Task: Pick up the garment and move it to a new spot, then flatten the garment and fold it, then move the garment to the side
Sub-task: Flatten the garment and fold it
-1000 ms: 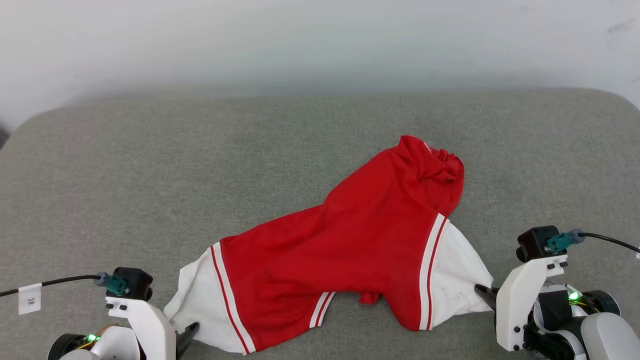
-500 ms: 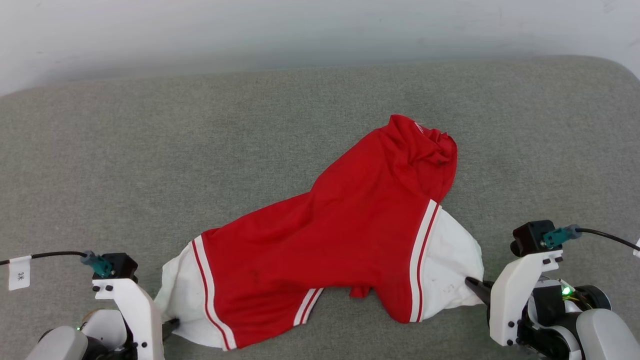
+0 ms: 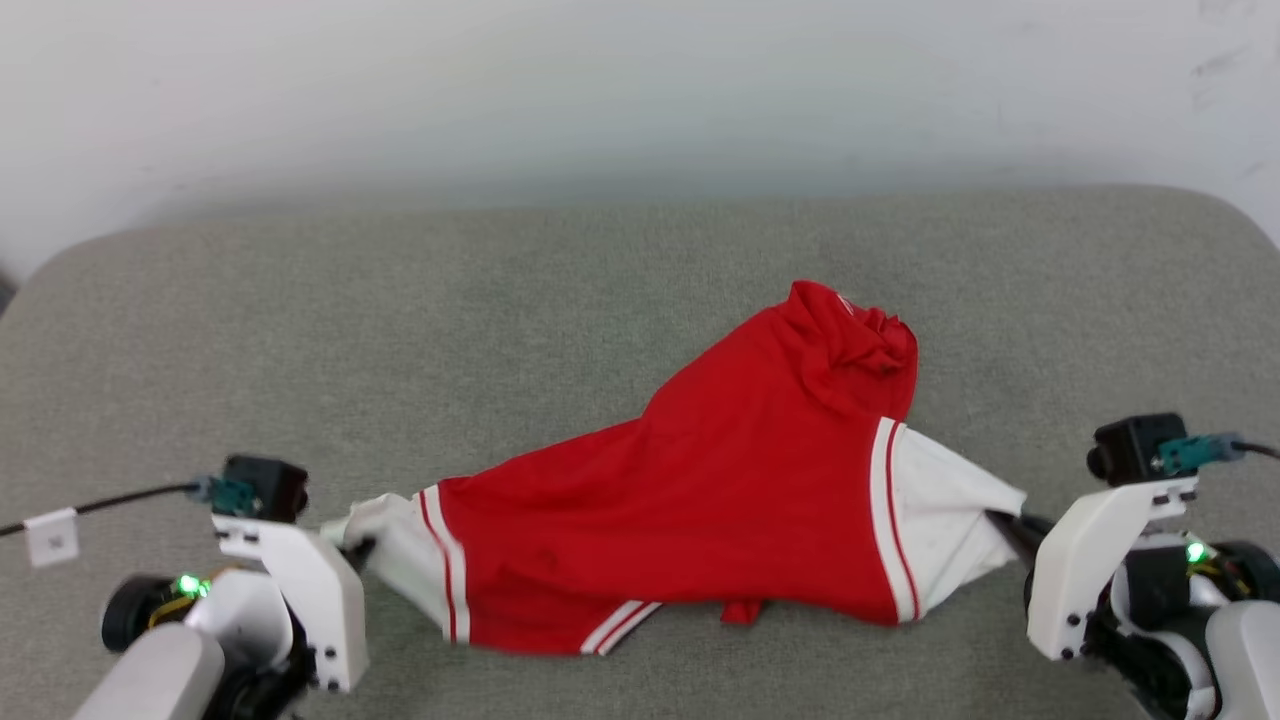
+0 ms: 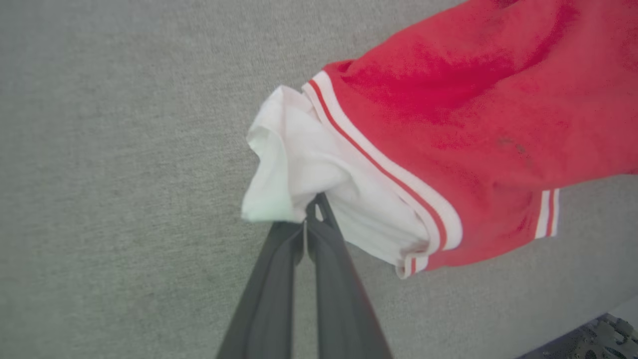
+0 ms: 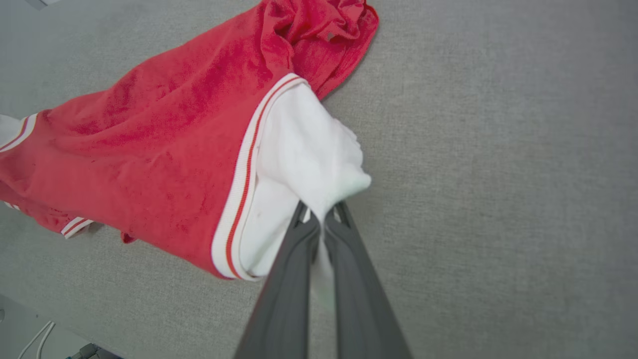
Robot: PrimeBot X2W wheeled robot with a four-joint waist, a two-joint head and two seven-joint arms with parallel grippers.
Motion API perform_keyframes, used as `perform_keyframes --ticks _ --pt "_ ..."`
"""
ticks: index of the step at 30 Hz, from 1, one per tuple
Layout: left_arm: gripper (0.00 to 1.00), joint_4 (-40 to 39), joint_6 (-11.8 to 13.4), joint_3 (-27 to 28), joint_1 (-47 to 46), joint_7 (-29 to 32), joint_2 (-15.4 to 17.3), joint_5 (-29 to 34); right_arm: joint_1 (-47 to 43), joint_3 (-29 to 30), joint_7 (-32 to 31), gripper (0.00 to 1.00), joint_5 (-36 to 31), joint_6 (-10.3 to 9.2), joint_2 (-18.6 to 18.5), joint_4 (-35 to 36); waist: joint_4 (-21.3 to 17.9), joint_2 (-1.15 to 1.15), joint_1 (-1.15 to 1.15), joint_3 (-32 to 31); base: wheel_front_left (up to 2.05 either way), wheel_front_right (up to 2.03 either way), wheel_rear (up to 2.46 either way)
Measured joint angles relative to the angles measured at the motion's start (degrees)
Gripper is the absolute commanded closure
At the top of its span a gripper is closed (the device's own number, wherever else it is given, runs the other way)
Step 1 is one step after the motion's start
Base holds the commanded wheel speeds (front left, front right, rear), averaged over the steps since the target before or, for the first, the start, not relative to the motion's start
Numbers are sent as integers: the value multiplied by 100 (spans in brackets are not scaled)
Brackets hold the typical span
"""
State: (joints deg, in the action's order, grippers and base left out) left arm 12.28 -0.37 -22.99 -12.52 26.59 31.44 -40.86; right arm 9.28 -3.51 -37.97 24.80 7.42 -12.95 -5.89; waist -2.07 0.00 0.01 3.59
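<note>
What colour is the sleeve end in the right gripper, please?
White sleeve end, red-white trim; best in right wrist view.

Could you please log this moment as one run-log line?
garment: on grey surface, taut between sleeves, far end bunched | left gripper: shut on white sleeve end | right gripper: shut on other sleeve end

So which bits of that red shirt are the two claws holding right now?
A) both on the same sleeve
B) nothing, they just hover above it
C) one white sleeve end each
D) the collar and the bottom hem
C: the left gripper is shut on one white sleeve end of the garment and the right gripper is shut on the other, with the red body hanging between them.
</note>
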Motion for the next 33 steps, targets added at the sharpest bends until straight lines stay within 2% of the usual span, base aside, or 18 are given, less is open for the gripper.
perform_keyframes --ticks 8,11,14,22,33 --pt "100 -642 403 246 -910 -475 -71 442 897 109 356 100 -154 0 -152 -300 40 0 0 -346 0 0 0" --pt "100 -536 415 226 -1510 -564 -203 593 1462 48 527 100 -162 -1 -214 -550 41 0 0 -335 0 0 0" --pt "100 -218 426 213 -2185 -690 -385 711 2077 -33 726 100 -186 0 -238 -831 50 0 0 -273 0 0 0" --pt "100 1118 250 238 -4085 -1394 -840 991 3963 -402 1221 100 -256 0 -342 -1685 77 0 0 197 0 0 0" --pt "100 2695 80 310 -6444 -2700 -1006 1449 6596 -799 2347 100 -688 9 -312 -2907 13 0 0 1163 0 0 0"
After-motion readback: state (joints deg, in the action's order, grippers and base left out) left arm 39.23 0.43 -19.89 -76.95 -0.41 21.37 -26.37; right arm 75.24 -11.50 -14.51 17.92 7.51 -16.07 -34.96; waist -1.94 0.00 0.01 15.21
